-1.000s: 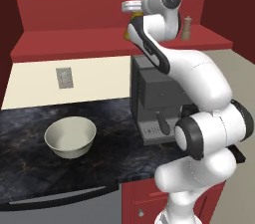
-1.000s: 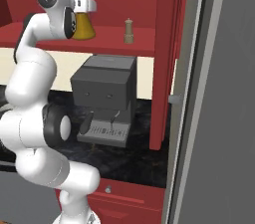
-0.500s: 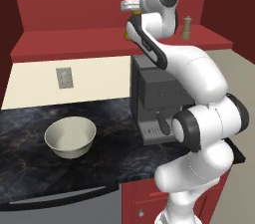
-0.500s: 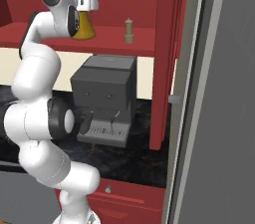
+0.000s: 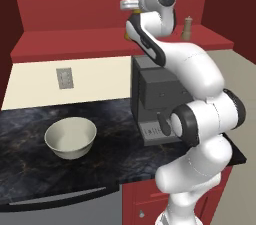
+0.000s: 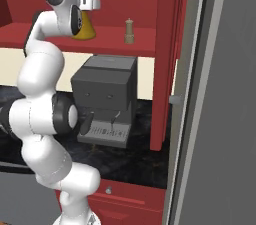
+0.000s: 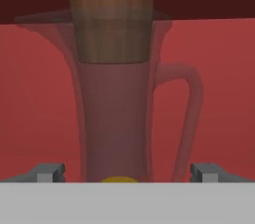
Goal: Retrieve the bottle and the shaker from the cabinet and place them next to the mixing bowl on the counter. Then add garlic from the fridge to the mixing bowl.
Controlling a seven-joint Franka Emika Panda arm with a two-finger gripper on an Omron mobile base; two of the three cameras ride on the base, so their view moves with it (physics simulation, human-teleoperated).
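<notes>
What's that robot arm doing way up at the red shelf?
It is reaching for the bottle on the cabinet shelf. In the hand view the gripper is open, one fingertip on each side of the bottle's thin neck, not squeezing it. The shaker stands on the same shelf, further right. The mixing bowl waits on the counter, beside the coffee machine.

Even, soft light fills the rendered kitchen, with no glare and only faint shading under the red cabinet (image 5: 75, 44). Both base views are sharp. In the hand view, the bottle (image 7: 114, 113) between the wide-set jaws looks hazy and washed in red.
</notes>
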